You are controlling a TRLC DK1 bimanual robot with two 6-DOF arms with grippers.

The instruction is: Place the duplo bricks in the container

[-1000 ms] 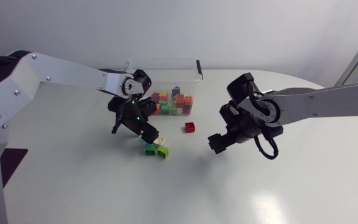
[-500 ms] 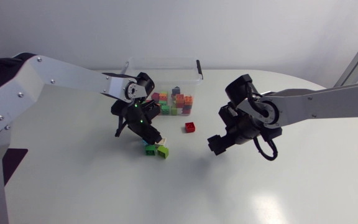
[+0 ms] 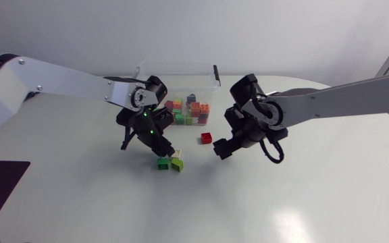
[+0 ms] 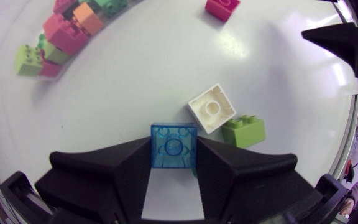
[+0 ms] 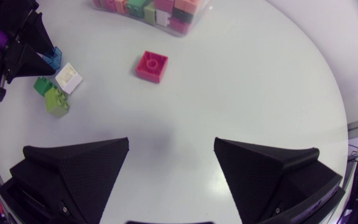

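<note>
Gripping a translucent blue duplo brick (image 4: pixel 174 144), the L gripper (image 3: pixel 155 142) has both fingers pressed on the brick's opposite sides, w/ the brick right btwn the fingertips, low over the white table (image 3: pixel 282 202). Just ahead of those fingertips lies a white brick (image 4: pixel 212 108), w/ a lime-green brick (image 4: pixel 243 131) touching it on the side nearer the R arm. A dark-green brick (image 5: pixel 42 84) sits under/beside the L gripper, mostly hidden in the L wrist view. A red brick (image 4: pixel 222 7) lies alone, well ahead of the L gripper and apart from the other loose bricks. The clear container (image 3: pixel 178 74) stands beyond the L gripper, close to it, w/ a pile of mixed bricks (image 3: pixel 188 111) inside: pink, orange, green, red. The R gripper (image 5: pixel 171 142) is spread wide w/ nothing btwn its fingers, hovering over bare table; the red brick is ahead of it, slightly toward the L arm, not touching. The container is further ahead of the R gripper, past the red brick.
</note>
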